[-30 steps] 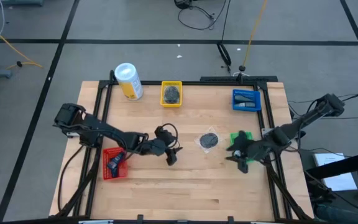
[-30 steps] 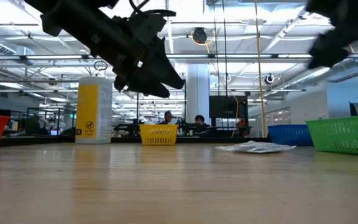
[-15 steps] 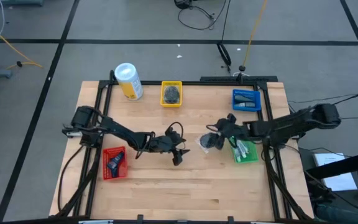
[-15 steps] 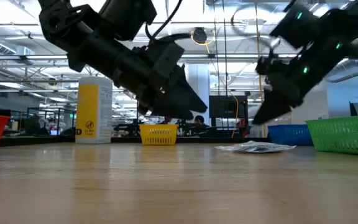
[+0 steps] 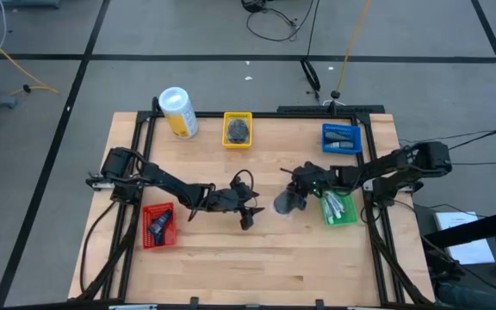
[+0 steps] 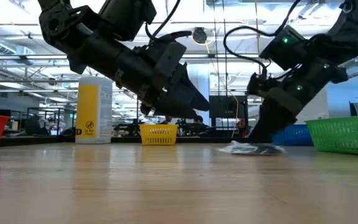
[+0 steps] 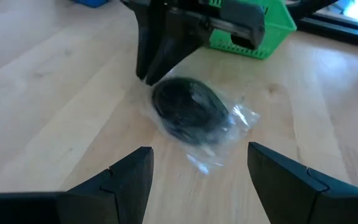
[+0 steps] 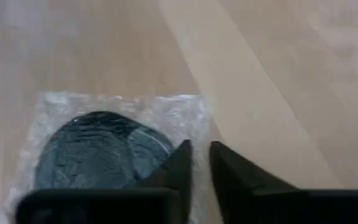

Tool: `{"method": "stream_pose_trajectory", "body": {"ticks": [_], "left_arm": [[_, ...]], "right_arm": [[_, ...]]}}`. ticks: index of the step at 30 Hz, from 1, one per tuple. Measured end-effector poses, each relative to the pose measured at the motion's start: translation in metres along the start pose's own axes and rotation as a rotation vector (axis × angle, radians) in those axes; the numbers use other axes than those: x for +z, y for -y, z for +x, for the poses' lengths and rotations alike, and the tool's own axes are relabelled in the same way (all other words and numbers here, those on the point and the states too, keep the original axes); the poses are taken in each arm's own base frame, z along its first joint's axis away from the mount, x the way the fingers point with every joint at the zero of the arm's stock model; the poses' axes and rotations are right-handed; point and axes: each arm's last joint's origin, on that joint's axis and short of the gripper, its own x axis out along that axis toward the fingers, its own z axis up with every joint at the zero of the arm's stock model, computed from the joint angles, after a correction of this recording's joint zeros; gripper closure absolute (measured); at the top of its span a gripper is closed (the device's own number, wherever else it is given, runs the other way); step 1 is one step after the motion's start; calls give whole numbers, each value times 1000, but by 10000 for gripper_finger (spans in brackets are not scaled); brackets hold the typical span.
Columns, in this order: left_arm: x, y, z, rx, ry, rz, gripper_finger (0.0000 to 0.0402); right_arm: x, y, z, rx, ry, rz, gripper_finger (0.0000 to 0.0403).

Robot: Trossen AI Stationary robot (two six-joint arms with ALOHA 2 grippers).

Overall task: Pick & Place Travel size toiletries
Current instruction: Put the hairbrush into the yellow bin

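Note:
A dark grey round disc in a clear plastic bag [image 7: 188, 112] lies flat on the wooden table near its middle [image 5: 282, 207]. My right gripper [image 8: 199, 152] has come down on the bag's edge beside the disc [image 5: 293, 195], its fingers almost together. In the low view its tip rests on the bag [image 6: 258, 140]. My left gripper [image 7: 201, 149] stands open just left of the disc [image 5: 250, 217], above the table, with its fingers pointing at the bag and touching nothing. My right gripper has its fingertips [image 8: 179, 163] closed on the bag's clear edge strip [image 8: 194, 124] beside the disc, with only a narrow slit between them. It slants down from the table's right side. The bag and disc lie flat on the table.
A green tray [image 5: 337, 208] with white tubes stands right of the disc, and a blue tray [image 5: 341, 138] at the far right. A yellow tray [image 5: 238, 130] and a yellow canister [image 5: 178, 112] stand along the far edge. A red tray [image 5: 159, 226] is at the left. People sit in the room behind [image 6: 182, 119].
My right gripper has swung from the near side of the green tray toward the table's middle and gone down onto the bagged disc. My left gripper sank and moved a little toward the disc, then kept still.

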Motion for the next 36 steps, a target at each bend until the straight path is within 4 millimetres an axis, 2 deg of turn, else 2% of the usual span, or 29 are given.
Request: {"method": "stream_pose_trajectory", "body": {"ticks": [3,8,12,16,23,26,28,30,36], "left_arm": [[1,0,0,-2,14,4,144],[3,-1,0,39,45,-15,144],[4,-2,0,51,48,-22,144],[4,-1,0,47,52,-23,144],[4,-1,0,47,50,-18,144],[4,-1,0,47,50,-15,144],[4,-1,0,48,49,-14,144],[3,-1,0,48,47,-11,144],[3,-1,0,45,44,-1,144]], "right_arm": [[3,-8,-1,26,48,-98,393],[12,-28,-8,109,177,-215,396],[14,-36,-13,139,210,-240,396],[13,-29,-9,111,190,-220,356],[7,-17,7,23,156,-194,237],[3,-16,14,20,146,-210,217],[1,-14,17,15,134,-222,224],[-2,-14,20,26,116,-241,248],[-4,-15,24,85,110,-306,371]]}}
